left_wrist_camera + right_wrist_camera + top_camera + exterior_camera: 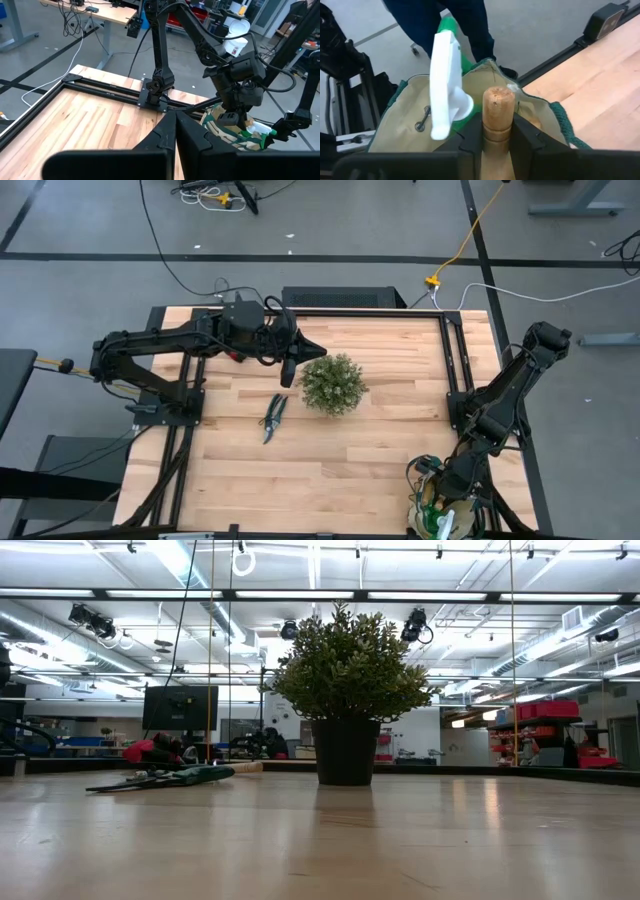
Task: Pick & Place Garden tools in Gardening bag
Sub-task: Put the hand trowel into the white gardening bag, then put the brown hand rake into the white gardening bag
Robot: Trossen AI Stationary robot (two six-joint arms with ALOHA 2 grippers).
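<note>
- My right gripper [497, 135] is clamped on a wooden tool handle [498, 117], right above the open gardening bag [400, 132] at the table's near right corner.
- Drop-off step, I reckon; next I lower and let go, dodging the white-and-green sprayer [445, 90] already poking out.
- My left gripper [290, 365] hangs near the plant [333, 383], fingers pressed together, holding nothing.
- Pruning shears [273, 416] lie beside the plant, not yet bagged.

Pruning shears [274, 417] lie left of the plant [333, 383]; the gardening bag [437, 502] sits at the table's front-right corner
</note>
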